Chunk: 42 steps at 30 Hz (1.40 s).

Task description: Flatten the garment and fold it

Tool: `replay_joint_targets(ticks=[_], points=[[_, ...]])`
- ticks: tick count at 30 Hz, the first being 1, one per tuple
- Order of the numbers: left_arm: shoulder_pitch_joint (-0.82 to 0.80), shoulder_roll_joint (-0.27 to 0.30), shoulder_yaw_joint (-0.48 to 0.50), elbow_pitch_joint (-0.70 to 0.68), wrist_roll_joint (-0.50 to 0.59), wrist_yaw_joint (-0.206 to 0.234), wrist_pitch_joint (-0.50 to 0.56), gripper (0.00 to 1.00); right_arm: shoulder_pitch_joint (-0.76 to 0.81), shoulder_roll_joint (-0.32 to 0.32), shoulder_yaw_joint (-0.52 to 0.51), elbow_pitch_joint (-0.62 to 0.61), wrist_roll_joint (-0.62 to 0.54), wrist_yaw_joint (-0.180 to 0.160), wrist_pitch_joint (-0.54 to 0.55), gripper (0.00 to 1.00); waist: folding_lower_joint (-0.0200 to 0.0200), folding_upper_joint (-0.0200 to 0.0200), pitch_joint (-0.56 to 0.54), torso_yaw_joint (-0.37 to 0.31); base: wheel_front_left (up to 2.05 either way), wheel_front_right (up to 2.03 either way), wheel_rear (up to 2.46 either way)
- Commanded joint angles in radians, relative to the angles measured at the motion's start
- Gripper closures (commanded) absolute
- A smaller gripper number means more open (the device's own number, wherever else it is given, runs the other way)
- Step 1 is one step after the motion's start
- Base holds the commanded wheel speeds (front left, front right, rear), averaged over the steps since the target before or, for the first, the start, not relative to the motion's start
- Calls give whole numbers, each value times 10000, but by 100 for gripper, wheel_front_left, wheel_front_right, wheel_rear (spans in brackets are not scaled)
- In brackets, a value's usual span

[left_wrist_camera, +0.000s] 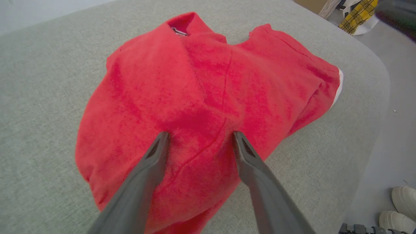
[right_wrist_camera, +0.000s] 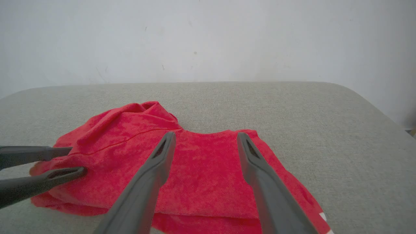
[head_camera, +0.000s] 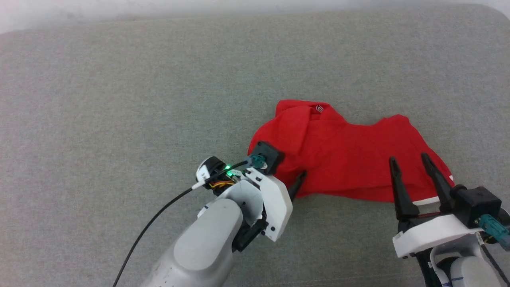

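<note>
- Hiding behind its own wrist casing [head_camera: 275, 197] in the head view, bar one fingertip [head_camera: 299, 178]: left gripper [left_wrist_camera: 199, 136].
- Getting cropped at the corner: pale shoes [left_wrist_camera: 399, 208].
- Showing too small to decipher: label [head_camera: 319, 107] on the shorts [head_camera: 350, 159].

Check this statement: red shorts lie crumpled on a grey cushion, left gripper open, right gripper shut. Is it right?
Not quite. The right gripper is open, not shut: the right wrist view shows its jaws standing apart over the shorts. The rest holds: shorts crumpled on the grey cushion, left gripper open.
</note>
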Motion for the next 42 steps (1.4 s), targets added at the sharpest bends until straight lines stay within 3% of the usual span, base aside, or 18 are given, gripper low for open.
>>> replay_joint_targets(ticks=[1, 3, 13, 19, 24, 27, 30, 34, 35, 42], points=[[-191, 30, -94, 62, -76, -64, 141, 0, -161, 14, 26, 5, 58, -9, -96, 0, -1, 0, 56, -77, 0, 0, 0], [-291, 92, -202, 49, -96, -66, 312, 100, -209, 14, 28, -6, 92, -9, -150, 0, -1, 0, 78, -109, 0, 0, 0], [14, 483, -338, -1020, -472, -72, 140, 100, -166, 14, -171, -83, 109, -9, -195, 0, -1, 0, -209, 232, 0, 0, 0], [593, 1023, -387, -3848, -865, 17, 1211, 100, -39, 14, -353, -227, 65, -9, -92, 0, -1, 0, -509, 774, 0, 0, 0], [1028, 1677, -167, -6436, -1105, 463, 2461, 100, -4, 14, -316, -367, 69, -9, 5, 0, -1, 0, -531, 1004, 0, 0, 0], [826, 1887, 295, -6946, -1244, 751, 2828, 100, -87, 14, -224, -449, 114, -9, 11, 0, -1, 0, -299, 988, 0, 0, 0], [257, 1948, 916, -6101, -1357, 1004, 2888, 100, -286, 14, 3, -487, 159, -9, 11, 0, -1, 0, 132, 785, 0, 0, 0], [-892, 1925, 1630, -3547, -1298, 1344, 2685, 100, -679, 14, 300, -498, 202, -9, -23, 0, -1, 0, 819, 377, 0, 0, 0], [-892, 1925, 1630, -3547, -1298, 1344, 2685, 100, -679, 14, 300, -498, 202, -9, -23, 0, -1, 0, 819, 377, 0, 0, 0], [-2681, 1766, 2320, 471, -887, 1911, 1070, 100, -1299, 14, 798, -397, 250, -9, -158, 0, -1, 0, 1644, -426, 0, 0, 0]])
